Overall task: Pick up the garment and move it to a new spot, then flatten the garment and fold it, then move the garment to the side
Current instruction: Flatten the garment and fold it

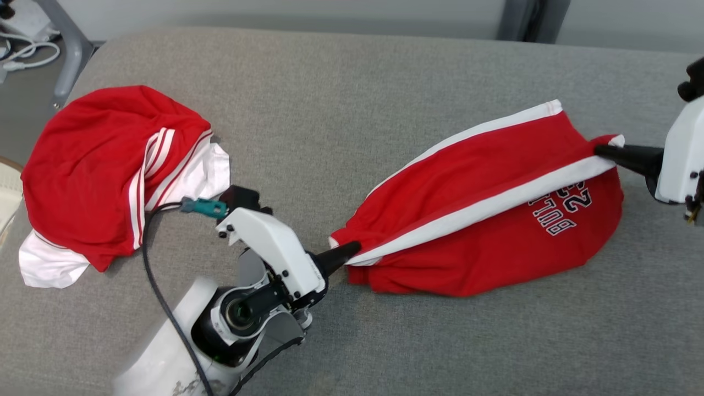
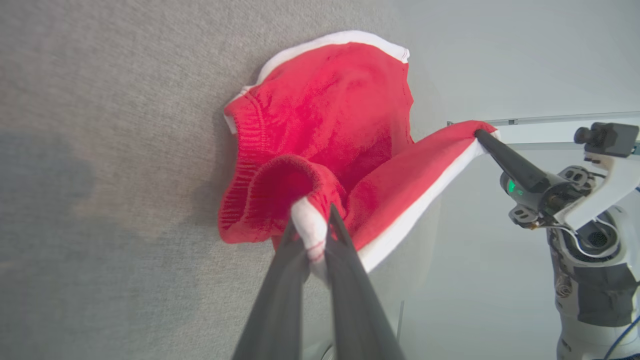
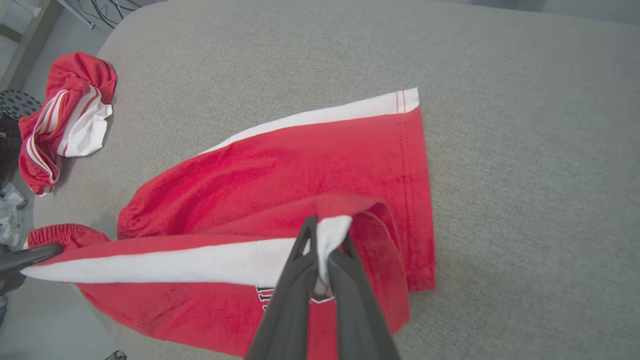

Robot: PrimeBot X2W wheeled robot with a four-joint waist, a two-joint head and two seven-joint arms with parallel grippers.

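left tool point(image 2: 315, 224): clamped on white band of red garment point(image 2: 330, 115) | right tool point(image 2: 479, 134): pinching far hem | grey cushion point(image 2: 100, 125) beneath

- The left hand point(image 1: 356, 246) ends in two long, dark, smooth fingers point(image 1: 336, 257) that taper to a point.
- Behind them is an angular white housing point(image 1: 273, 240) with small dark screws point(image 1: 285, 273) near its edge.
- Nearer along the arm is a black round joint point(image 1: 240, 314) with a ringed, lens-like centre.
- A black cable point(image 1: 157, 286) runs along the pale, scuffed forearm point(image 1: 148, 364) to a teal plug point(image 1: 203, 207).
- The right hand point(image 1: 598, 148) has the same dark tapered fingers and a white shell point(image 1: 681, 157), with a black knob point(image 1: 694, 82) above it.
- In the left wrist view, a green light point(image 2: 511, 186) glows at the base of the right fingers.
- A small black camera point(image 2: 606, 137) sits on a white bracket point(image 2: 617, 182), above a dark grey panel point(image 2: 595, 295).
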